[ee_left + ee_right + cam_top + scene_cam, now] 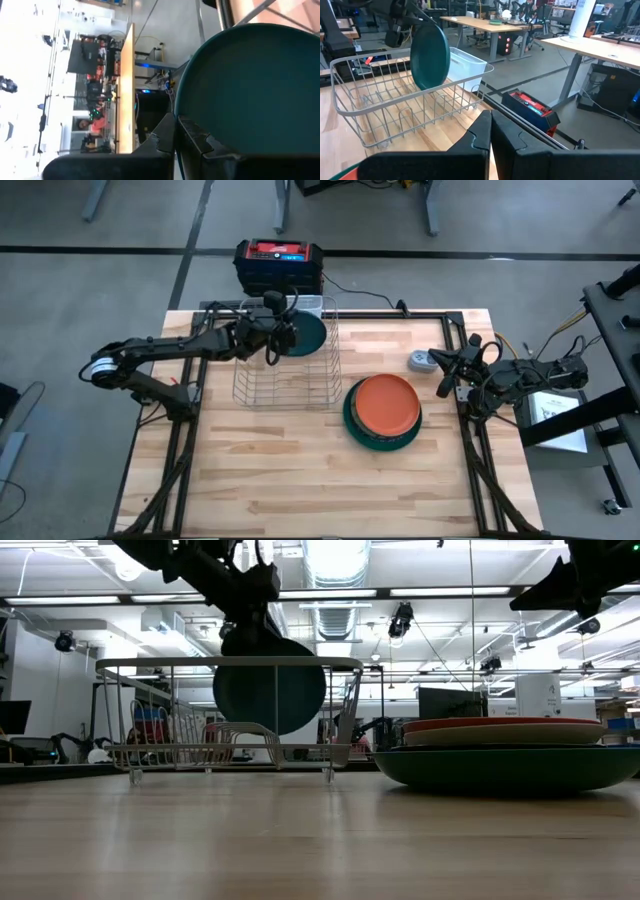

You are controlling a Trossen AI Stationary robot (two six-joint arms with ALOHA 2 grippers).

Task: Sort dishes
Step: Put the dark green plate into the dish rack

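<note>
- The left pincer (283,335), clamped on the rim of the teal plate (303,335), holds it upright over the wire rack (285,385).
- Judged step: racking that plate; next it needs lowering between the wires, then release.
- The right pincer (446,380) waits closed and empty beside the orange plate (385,402) stacked on the surface (300,470).

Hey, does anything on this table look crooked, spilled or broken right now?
Nothing stands out. The left gripper holds a teal plate upright over the wire rack; the orange plate sits neatly on the stack.

My left gripper (283,336) is clamped on the teal plate (305,335) over the rack (285,375); my right gripper (447,370) waits closed to the right of the orange plate.
</note>
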